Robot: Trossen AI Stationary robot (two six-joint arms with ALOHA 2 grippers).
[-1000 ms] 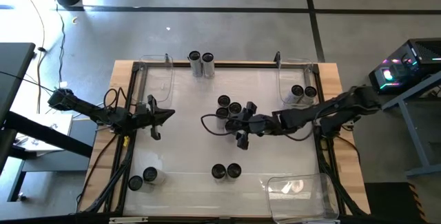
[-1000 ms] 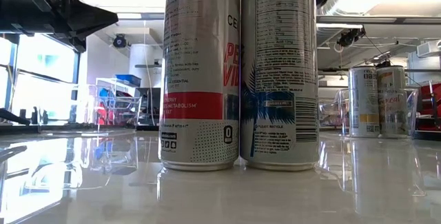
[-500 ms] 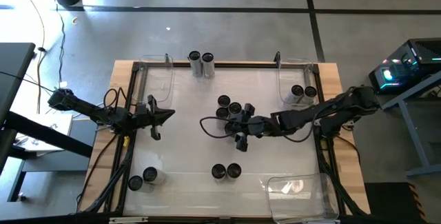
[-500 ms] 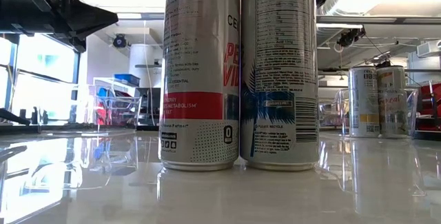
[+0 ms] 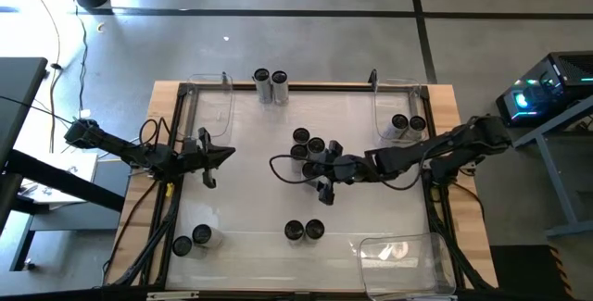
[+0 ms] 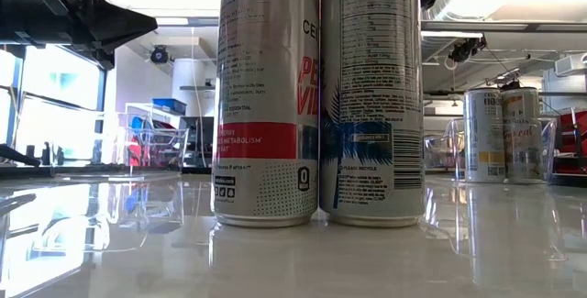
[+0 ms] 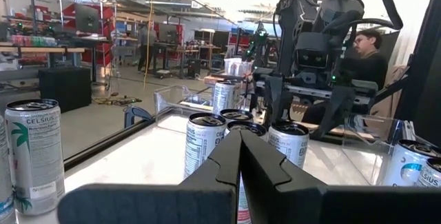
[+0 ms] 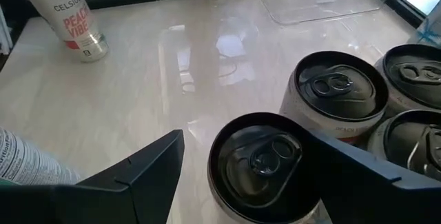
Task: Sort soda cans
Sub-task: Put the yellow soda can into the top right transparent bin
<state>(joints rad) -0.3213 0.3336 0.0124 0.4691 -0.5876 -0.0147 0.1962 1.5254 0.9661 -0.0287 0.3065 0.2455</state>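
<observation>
reading "celsius peach vibe" on a can (image 8: 72, 21); right fingers (image 8: 148, 176) straddling another can (image 8: 260, 162)

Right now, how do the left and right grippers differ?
The left gripper is shut and empty, parked at the table's left side away from any cans; the right gripper is open at the centre cluster, fingers straddling a can without closing on it. Both are dark two-finger grippers above the table.
</observation>
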